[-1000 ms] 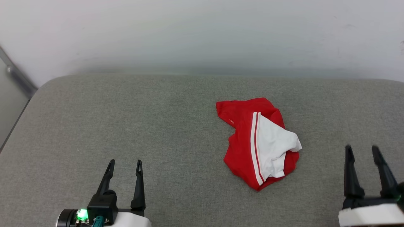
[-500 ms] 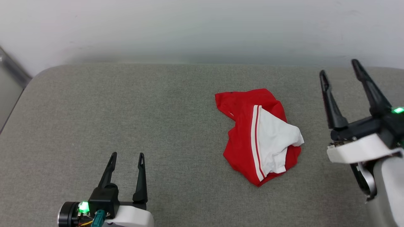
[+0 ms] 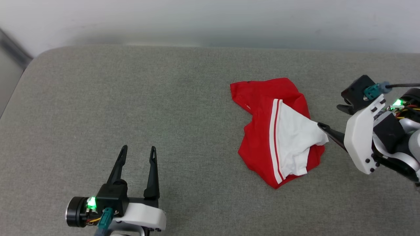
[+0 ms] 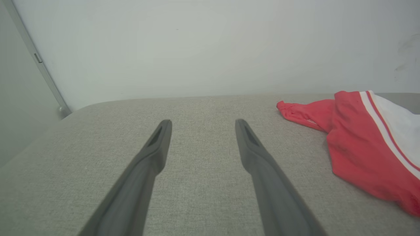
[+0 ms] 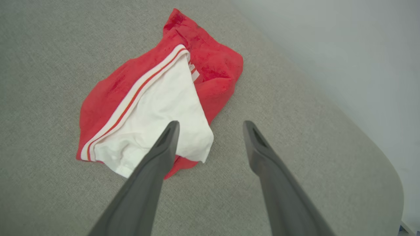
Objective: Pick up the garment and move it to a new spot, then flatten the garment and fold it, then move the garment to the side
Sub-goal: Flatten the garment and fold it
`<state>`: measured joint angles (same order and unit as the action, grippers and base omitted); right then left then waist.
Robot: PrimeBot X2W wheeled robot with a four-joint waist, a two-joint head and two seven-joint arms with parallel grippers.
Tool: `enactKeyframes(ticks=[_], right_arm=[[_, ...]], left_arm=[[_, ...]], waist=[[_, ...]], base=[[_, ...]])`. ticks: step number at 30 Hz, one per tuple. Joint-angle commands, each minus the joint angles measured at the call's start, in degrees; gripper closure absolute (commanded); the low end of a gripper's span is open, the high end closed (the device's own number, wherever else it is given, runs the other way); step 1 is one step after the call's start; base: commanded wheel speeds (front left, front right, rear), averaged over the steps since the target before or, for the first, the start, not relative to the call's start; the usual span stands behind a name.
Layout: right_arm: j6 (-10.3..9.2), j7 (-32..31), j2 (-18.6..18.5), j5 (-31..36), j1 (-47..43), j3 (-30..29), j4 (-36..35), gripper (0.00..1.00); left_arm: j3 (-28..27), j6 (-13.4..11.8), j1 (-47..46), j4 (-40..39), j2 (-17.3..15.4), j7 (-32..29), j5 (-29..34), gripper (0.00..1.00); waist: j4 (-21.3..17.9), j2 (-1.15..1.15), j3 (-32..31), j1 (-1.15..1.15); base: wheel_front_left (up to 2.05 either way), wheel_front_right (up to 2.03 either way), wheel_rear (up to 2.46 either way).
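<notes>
- Left gripper (image 3: 138, 148): at the lower left of the head view, over bare fabric. Its two dark fingers are spread wide with nothing between them. It is well apart from the shirt and, judging by this, has no part in the work yet.
- Grey cushion (image 3: 131, 98): the padded work surface, with a pale wall (image 3: 197, 19) behind it. There is bare room to the left for a new spot.
- Shirt (image 3: 259, 144): right of centre on the cushion, lying in a crumpled heap. A white sleeve (image 3: 295, 141) with striped trim is turned up over the red body. No lettering or number is visible. It is neither flattened nor folded.
- Right gripper (image 5: 211, 123): at the right edge of the shirt, fingers spread wide, nothing grasped. In the head view one fingertip sits at the sleeve's outer corner. In the right wrist view one finger overlaps the white cloth and the other lies over bare cushion. Whether a finger touches the cloth cannot be told.
- Progress, as a judgement: the first pick-up is being approached and is not yet made. Lifting, moving, flattening, folding and setting aside all remain.
</notes>
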<state>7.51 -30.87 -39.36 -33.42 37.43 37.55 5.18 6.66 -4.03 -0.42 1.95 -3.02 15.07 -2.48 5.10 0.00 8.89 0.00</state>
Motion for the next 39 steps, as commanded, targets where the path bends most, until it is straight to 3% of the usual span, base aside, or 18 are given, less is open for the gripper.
enactKeyframes(ticks=[1, 7, 18, 19, 20, 21, 25, 33, 39], right_arm=[[-0.04, -3.27, -1.27, -3.40, 1.95, 1.71, -0.14, 0.00], [-0.04, -12.03, -4.35, -10.42, 8.04, 8.65, 1.78, 0.00], [-0.03, -8.59, -3.80, -13.78, 11.70, 22.12, 7.59, 0.00], [-0.03, -7.48, -4.12, -14.11, 12.14, 22.92, 7.55, 0.56], [-0.03, -6.07, -4.30, -14.41, 12.67, 23.50, 7.26, 0.95], [-0.03, -4.76, -4.65, -14.86, 13.22, 23.87, 7.07, 1.00], [-0.03, 1.82, -7.99, -17.73, 14.42, 24.86, 4.15, 1.00], [-0.03, 6.27, -11.49, -19.16, 16.73, 22.44, -2.21, 1.00], [-0.03, 4.48, -7.14, -18.09, 19.75, 23.77, -4.98, 1.00]], left_arm=[[0.18, -0.18, -1.05, -0.23, 0.08, 0.15, -0.29, 0.00], [1.74, -0.58, -3.85, -0.57, 0.16, 0.15, -1.54, 0.00], [2.80, -2.11, -6.45, -0.18, 0.16, 0.15, -3.15, 0.00], [2.73, -2.19, -6.32, -0.14, 0.16, 0.15, -3.14, 0.00], [2.55, -2.13, -6.01, -0.05, 0.15, 0.15, -3.10, 0.00], [2.38, -2.21, -5.71, 0.08, 0.15, 0.15, -3.06, 0.00], [1.92, -2.42, -4.34, 0.38, 0.16, 0.15, -3.18, 0.00], [2.22, -2.13, -3.84, 0.14, 0.14, 0.15, -3.77, 0.00], [2.68, -2.62, -3.79, -0.23, 0.16, 0.15, -4.84, 0.00]], waist=[[0.82, 0.00, 1.68, 0.00], [2.96, 0.00, 6.31, 0.00], [5.05, 0.00, 9.65, 0.00], [4.97, 0.00, 9.44, 0.00], [4.80, 0.00, 9.11, 0.00], [4.59, 0.00, 8.76, 0.00], [3.13, 0.00, 6.02, 0.00], [2.86, 0.00, 4.80, 0.00], [4.67, 0.00, 5.62, 0.00]], base=[[0.00, 0.00, 0.00], [0.00, 0.00, 0.00], [0.00, 0.00, 0.00], [0.00, 0.00, 0.00], [0.00, 0.00, 0.00], [0.00, 0.00, 0.00], [0.00, 0.00, 0.00], [0.00, 0.00, 0.00], [0.00, 0.00, 0.00]])
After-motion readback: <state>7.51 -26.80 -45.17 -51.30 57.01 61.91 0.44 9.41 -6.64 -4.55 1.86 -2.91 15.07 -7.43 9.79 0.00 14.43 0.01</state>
